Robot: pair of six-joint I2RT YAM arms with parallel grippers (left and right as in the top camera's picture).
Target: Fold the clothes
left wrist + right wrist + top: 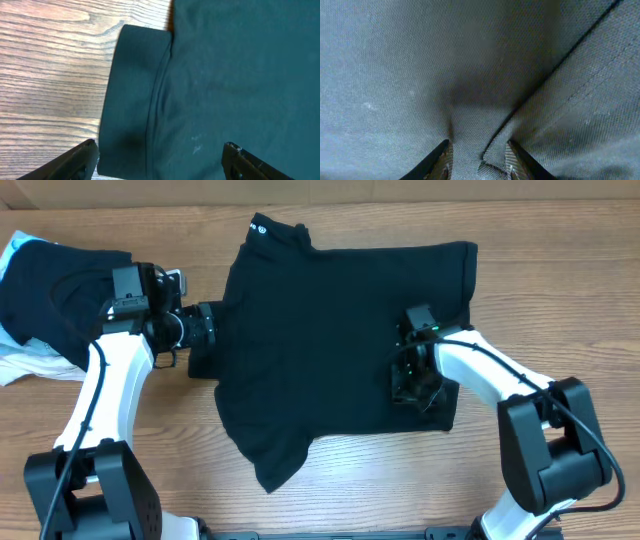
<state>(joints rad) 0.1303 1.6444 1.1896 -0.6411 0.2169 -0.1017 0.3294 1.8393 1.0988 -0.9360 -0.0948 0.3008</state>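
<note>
The black T-shirt (330, 340) lies spread out in the middle of the wooden counter (560, 280). Its small white label (262, 227) is at the far edge.

From above, the left claw (207, 326) is at the shirt's collar. The right claw (412, 380) is down on the shirt's right side.

The left wrist view shows what the top view does not. The left claw (160, 160) is wide apart and released, holding nothing, with the collar (132, 100) lying flat under it.

The right wrist view is very close to the cloth. The right claw (479, 160) has its fingers (442, 160) near each other with a folded edge of the shirt between them. I cannot tell if they squeeze it.

Only the top view shows a second black shirt (55, 290), bunched at the far left on something white (25, 365).
</note>
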